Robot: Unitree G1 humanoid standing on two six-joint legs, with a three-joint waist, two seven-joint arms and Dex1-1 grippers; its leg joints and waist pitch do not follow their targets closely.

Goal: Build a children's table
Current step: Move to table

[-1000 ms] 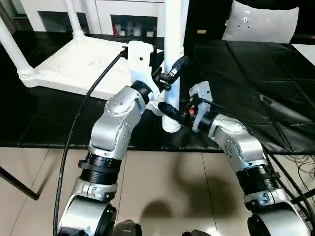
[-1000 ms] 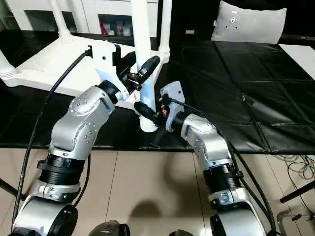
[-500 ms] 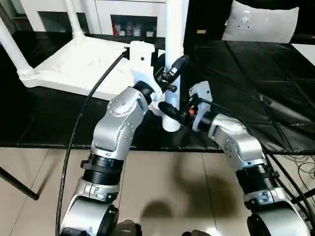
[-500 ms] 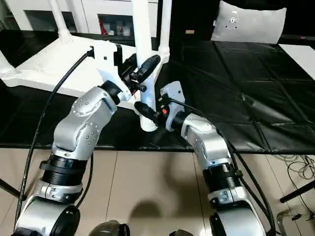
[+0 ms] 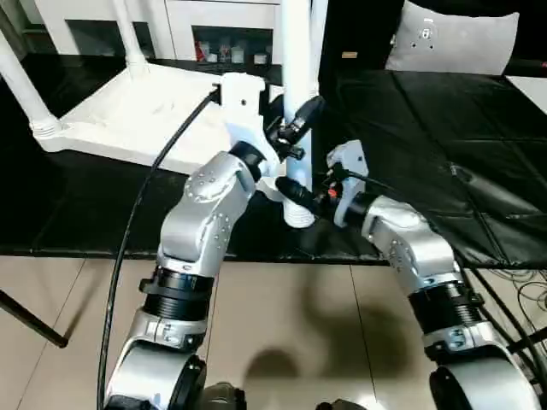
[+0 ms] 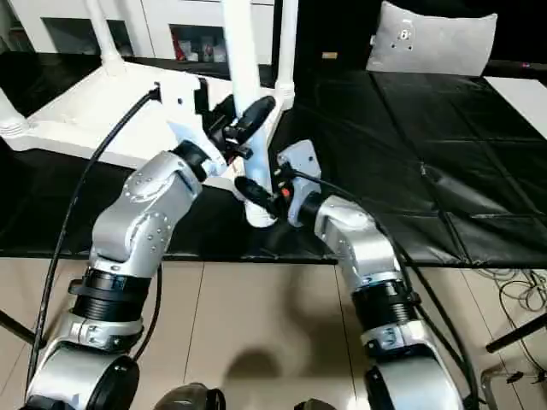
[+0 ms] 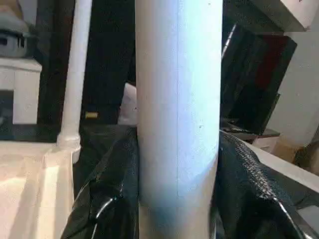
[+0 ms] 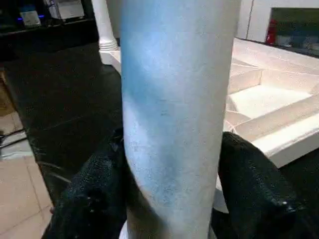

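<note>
Both silver forearms reach forward to the centre of the frame. The left gripper sits above the right gripper; each has its jaws set on either side of the same white leg.

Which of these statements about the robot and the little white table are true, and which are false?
1. The table top lies upside down on the black cover. True.
2. Both sets of jaws are at the same upright leg. True.
3. That leg lies flat on the floor. False: it stands upright at the table's near corner.
4. The left gripper sits higher on the leg than the right gripper. True.
5. No other legs are fitted. False: more legs stand in the far corners.
</note>
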